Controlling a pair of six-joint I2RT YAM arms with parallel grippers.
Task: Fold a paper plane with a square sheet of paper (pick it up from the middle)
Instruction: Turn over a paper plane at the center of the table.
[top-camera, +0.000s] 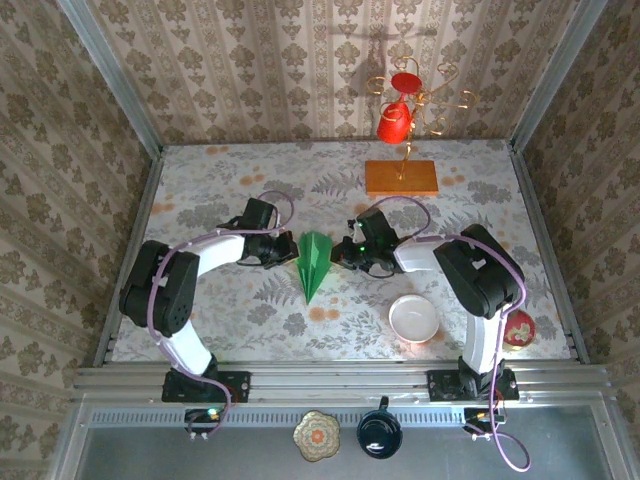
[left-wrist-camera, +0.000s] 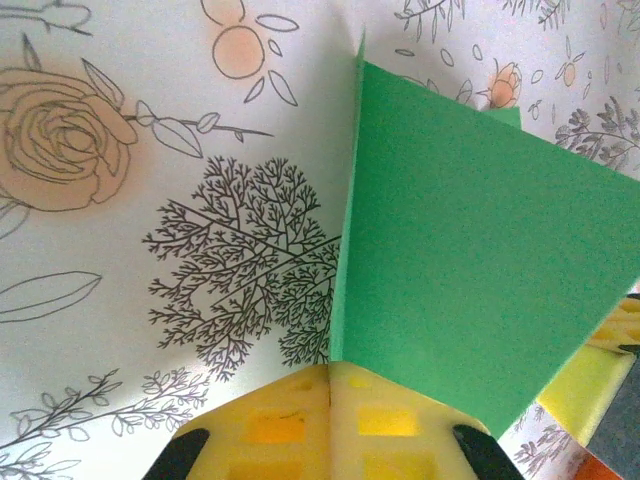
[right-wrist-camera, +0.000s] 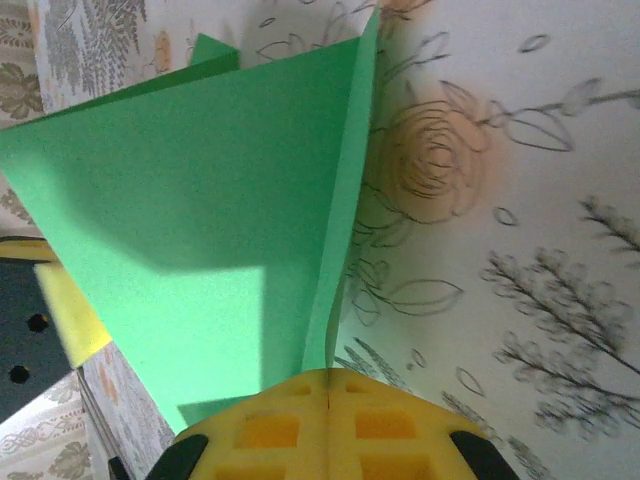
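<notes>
Open across the tabletop (top-camera: 235, 312) on the left, blocked at centre by the left end effector (top-camera: 290, 252) and right end effector (top-camera: 338, 262) clamped on the paper plane (top-camera: 314, 262) between them, near right by the white bowl (top-camera: 414, 319), far right by the orange wooden slab (top-camera: 401, 178).

The top camera sits high above the paper plane (top-camera: 313, 262), on its near side, and looks steeply down from far enough back to take in the whole table (top-camera: 200, 190). The left wrist camera is pressed close on the plane's left, the right wrist camera close on its right (facing each other across it). All three views share the paper plane.
</notes>
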